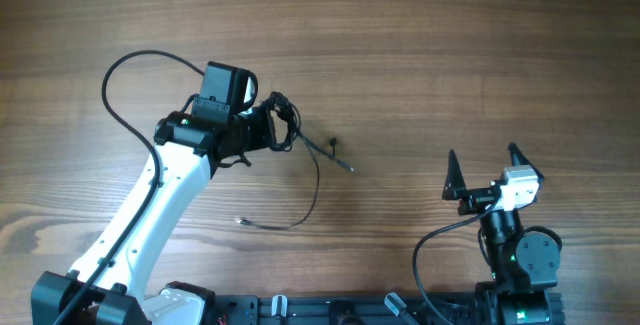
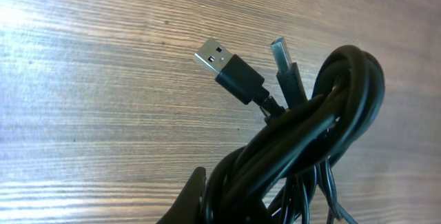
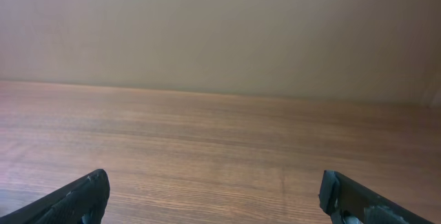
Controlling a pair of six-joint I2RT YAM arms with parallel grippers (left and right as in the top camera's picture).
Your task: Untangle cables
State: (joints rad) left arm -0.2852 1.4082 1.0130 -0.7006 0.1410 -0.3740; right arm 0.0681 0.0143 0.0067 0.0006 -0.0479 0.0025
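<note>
Surface: wooden table (image 1: 450, 45), brown, with the grain running left to right and a pale sheen on the boards in the left wrist view. In the right wrist view the table top (image 3: 220, 134) runs out to a plain beige wall (image 3: 220, 24) on the far side.

Cables (image 1: 283, 125): a small black knot, left of centre and towards the far half of the table, sitting at the tip of the left gripper (image 1: 272, 128). Two thin strands trail from it. One runs right and ends in a small plug (image 1: 350, 168) above the wood. The other curves down towards the near edge and ends at a tiny tip (image 1: 238, 222).

Left wrist view: the coiled bundle (image 2: 324, 134) fills the lower right. A USB plug (image 2: 220, 58) and a second plug (image 2: 281, 53) stick out above the wood. One dark finger (image 2: 191, 195) shows at the bottom edge, against the coils. The left gripper is pinching the bundle.

Right gripper (image 1: 485, 165): near right of the table, well apart from the cables, its fingers spread wide with nothing between them. Both tips (image 3: 83, 196) sit low in its own view.
</note>
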